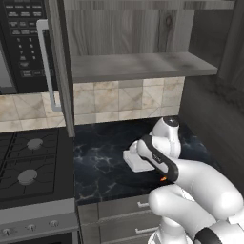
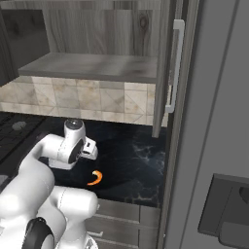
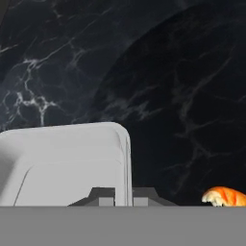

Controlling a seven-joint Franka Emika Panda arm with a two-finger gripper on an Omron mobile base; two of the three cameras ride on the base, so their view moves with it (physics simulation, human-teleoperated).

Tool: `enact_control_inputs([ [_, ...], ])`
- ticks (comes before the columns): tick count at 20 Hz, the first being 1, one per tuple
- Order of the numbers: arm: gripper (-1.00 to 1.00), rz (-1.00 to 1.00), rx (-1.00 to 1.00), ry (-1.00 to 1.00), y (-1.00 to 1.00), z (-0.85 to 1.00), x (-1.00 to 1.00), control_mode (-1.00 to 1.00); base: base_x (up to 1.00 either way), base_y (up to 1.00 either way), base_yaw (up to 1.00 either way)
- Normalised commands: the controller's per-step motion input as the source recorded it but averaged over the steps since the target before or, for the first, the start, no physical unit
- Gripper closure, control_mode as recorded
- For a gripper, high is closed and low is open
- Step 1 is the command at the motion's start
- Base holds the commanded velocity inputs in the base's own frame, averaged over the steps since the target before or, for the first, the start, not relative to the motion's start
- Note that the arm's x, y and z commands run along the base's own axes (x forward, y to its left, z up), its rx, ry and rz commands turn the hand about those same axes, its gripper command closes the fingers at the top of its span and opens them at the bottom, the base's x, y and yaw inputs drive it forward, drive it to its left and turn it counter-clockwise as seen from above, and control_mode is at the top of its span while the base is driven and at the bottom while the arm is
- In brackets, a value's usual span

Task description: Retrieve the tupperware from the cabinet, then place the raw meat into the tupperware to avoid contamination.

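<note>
- Dark marble counter (image 1: 105, 157) runs below the open cabinet (image 1: 138, 64), whose bare shelf I see above the tiled wall, with the stove (image 1: 28, 164) at the counter's left end.
- I see the tupperware (image 3: 67, 161) on the counter, around the middle of its depth, under my wrist.
- My gripper (image 3: 123, 196) is pinched shut on the tupperware's rim, one tip inside the wall and one outside.
- Raw meat (image 2: 95, 178) lies on the counter near the front edge, just beside the container, apart from it.
- I judge the container light, stiff and slick; the rim is the sensible hold.
- I expect the meat to be soft, tiny and slippery; I would pinch across the middle of its curve.
</note>
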Motion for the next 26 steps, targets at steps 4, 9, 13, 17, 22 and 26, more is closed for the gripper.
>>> enact_control_inputs([
  [4,1.0,-0.11,0.0,-0.03,0.0,-0.07,0.01,-1.0,0.0,0.0,0.0],
  [9,1.0,-0.15,0.0,-0.03,0.0,-0.05,0.05,-1.0,0.0,0.0,0.0],
  [13,1.0,-0.15,0.0,-0.05,-0.01,-0.14,0.01,-1.0,0.0,0.0,0.0],
  [17,1.0,-0.11,0.0,-0.06,-0.03,-0.1,0.0,-1.0,0.0,0.0,0.0],
  [22,1.0,-0.01,0.0,0.0,0.0,0.0,0.0,-1.0,0.0,0.0,0.0],
  [26,-1.0,0.0,0.0,0.0,0.0,0.0,0.0,-1.0,0.0,0.0,0.0],
])
